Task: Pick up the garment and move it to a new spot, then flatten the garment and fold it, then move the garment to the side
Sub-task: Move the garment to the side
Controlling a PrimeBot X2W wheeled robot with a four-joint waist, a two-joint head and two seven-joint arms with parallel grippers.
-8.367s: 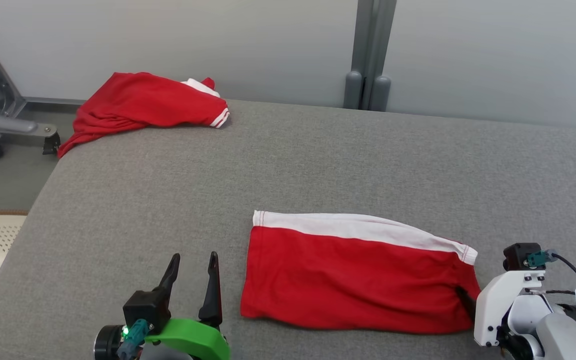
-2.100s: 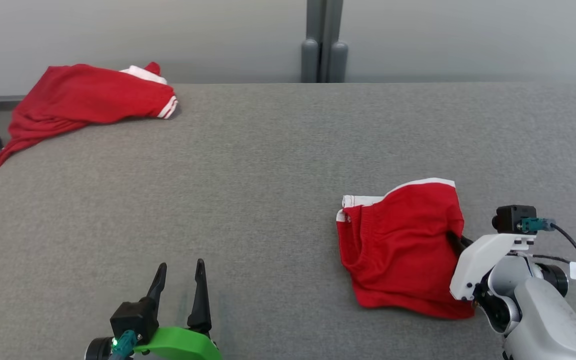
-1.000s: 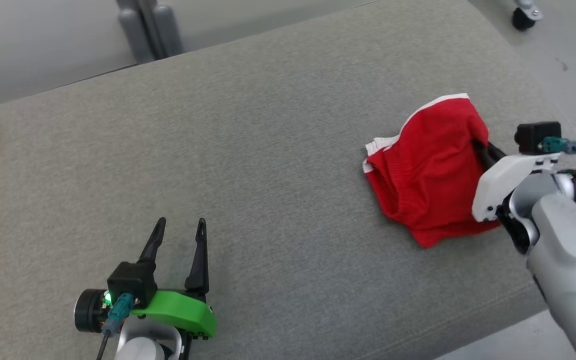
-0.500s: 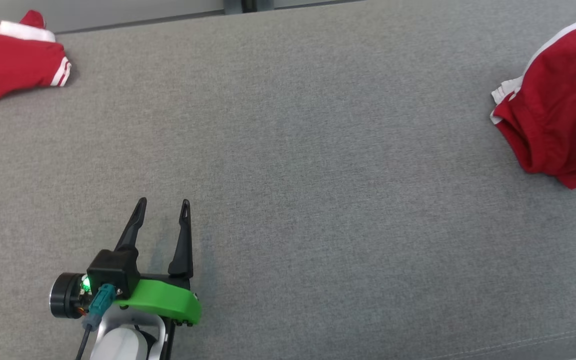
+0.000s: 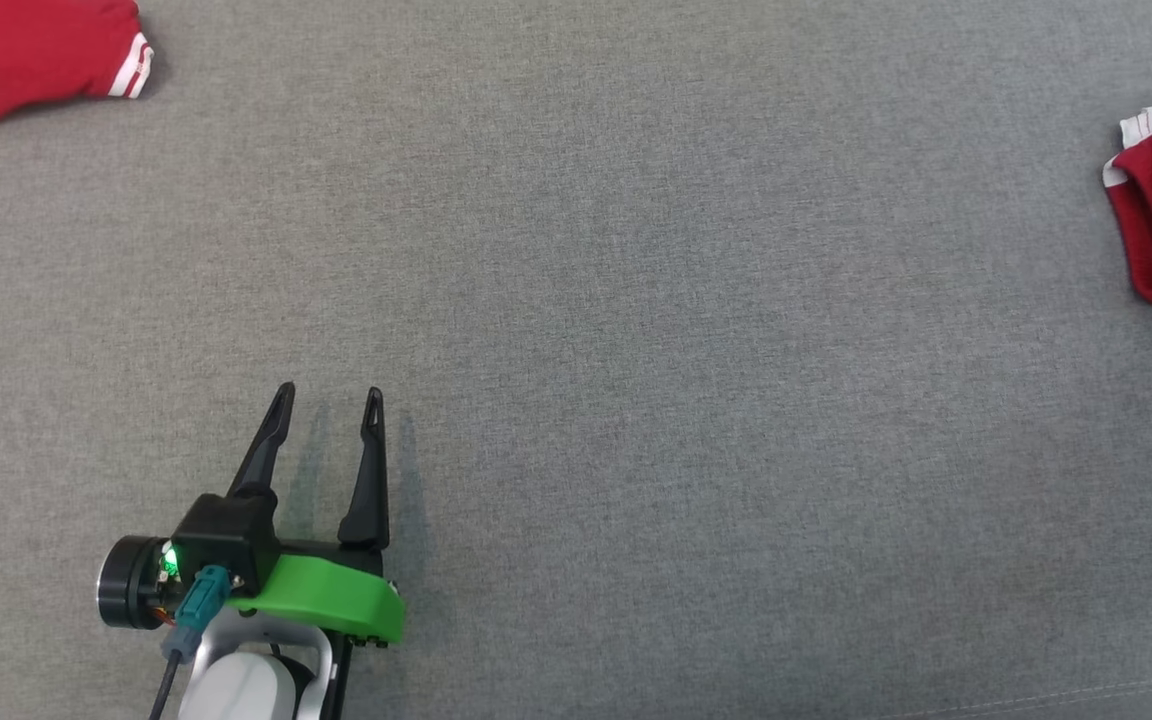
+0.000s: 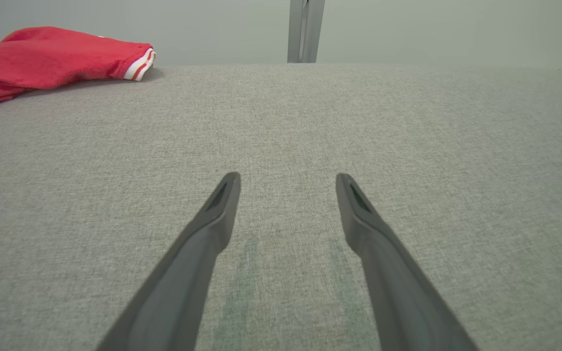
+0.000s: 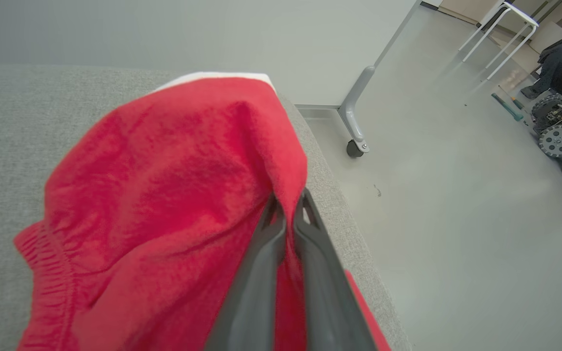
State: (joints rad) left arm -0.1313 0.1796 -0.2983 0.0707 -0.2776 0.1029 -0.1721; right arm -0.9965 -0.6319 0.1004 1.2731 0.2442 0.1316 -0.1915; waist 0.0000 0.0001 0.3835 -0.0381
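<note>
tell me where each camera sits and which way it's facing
Head view: on the head, looking steeply down at the grey surface; the open left gripper shows at lower left.
Left wrist view: on the left wrist, looking along its spread fingers across the surface toward the wall.
Right wrist view: on the right wrist, looking along the right gripper, shut on the red garment, with the floor beyond.
Shared: head and left wrist views both catch the second red garment at upper left.

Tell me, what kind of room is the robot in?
Probably a robot lab or workshop: a grey fabric-covered table, a bare floor with a caster-footed frame leg, and wheeled machine parts on that floor.
</note>
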